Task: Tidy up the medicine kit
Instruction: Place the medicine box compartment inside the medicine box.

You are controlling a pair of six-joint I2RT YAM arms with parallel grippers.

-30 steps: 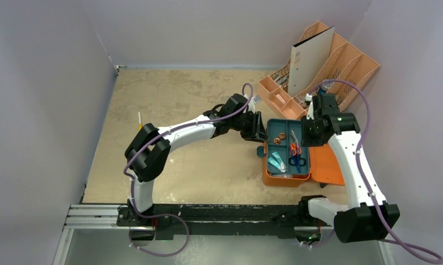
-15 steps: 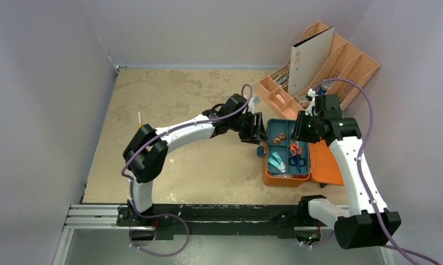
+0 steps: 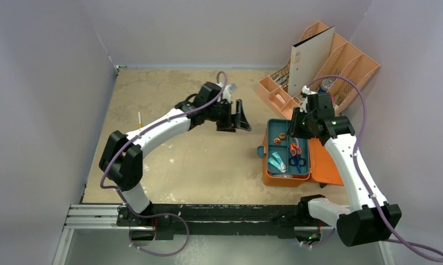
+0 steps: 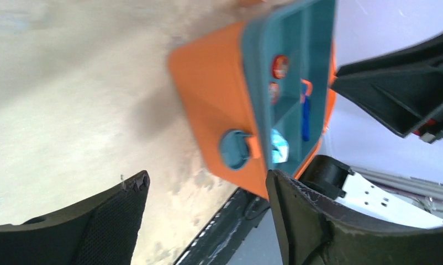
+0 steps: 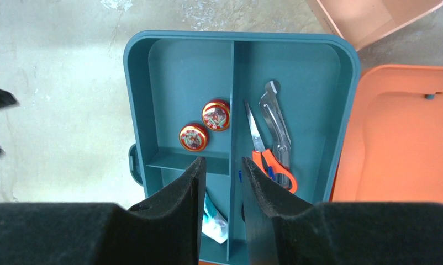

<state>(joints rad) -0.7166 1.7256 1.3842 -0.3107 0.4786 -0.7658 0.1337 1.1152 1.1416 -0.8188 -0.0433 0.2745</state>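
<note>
Soft even light; medicine kit (image 4: 214,110) blurred in left wrist view.

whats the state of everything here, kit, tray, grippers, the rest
medicine kit, open, lid laid flat beside it
teal tray, seated in the kit, partly filled
round tins, closed, in the tray
scissors, lying in the tray
left gripper, open, empty
right gripper, slightly open, empty, above the tray
peach organizer, upright, holding a folder
</note>
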